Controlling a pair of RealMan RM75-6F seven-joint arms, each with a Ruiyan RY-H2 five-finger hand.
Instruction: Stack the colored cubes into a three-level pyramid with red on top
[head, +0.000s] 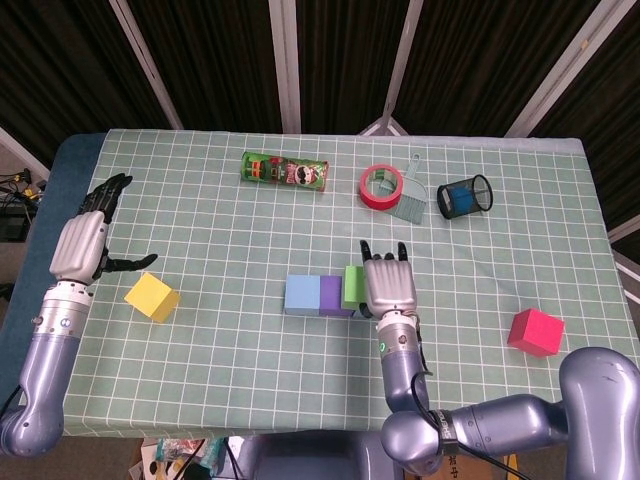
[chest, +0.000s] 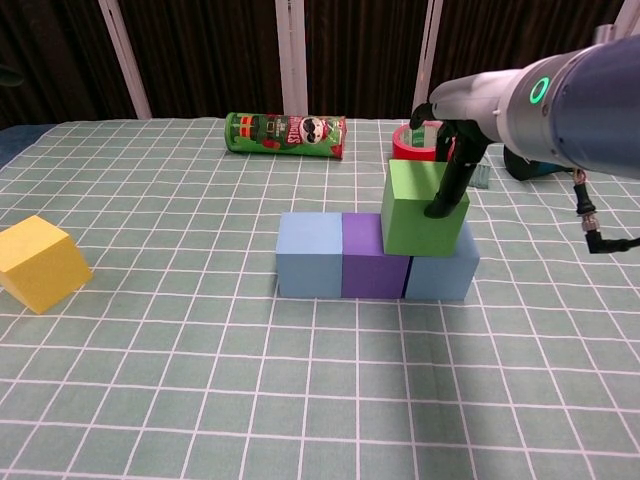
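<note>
Right hand (head: 389, 285) sits over the row of cubes, its fingers (chest: 447, 185) reaching down onto the top of the green cube (chest: 422, 207); whether they actually pinch it or only touch it, I cannot tell. Left hand (head: 84, 238) hangs over the left edge of the counter (head: 240, 370) with fingers spread and nothing in them.

Next in size, the green chip can (head: 285, 171) lies on its side toward the far edge, and the red tape roll (head: 380, 186) lies flat farther right, with a small brush (head: 408, 203) just beside it and a black mesh cup (head: 465, 194) tipped over near that.

Then the cubes: a light blue cube (chest: 310, 254), a purple cube (chest: 371, 256) and another blue cube (chest: 443, 273) stand touching in a line, and the green one rests on top, straddling the purple and the right-hand blue. Yellow cube (head: 152, 297) sits alone near the left hand. Red cube (head: 535, 332) sits well apart at the right.
</note>
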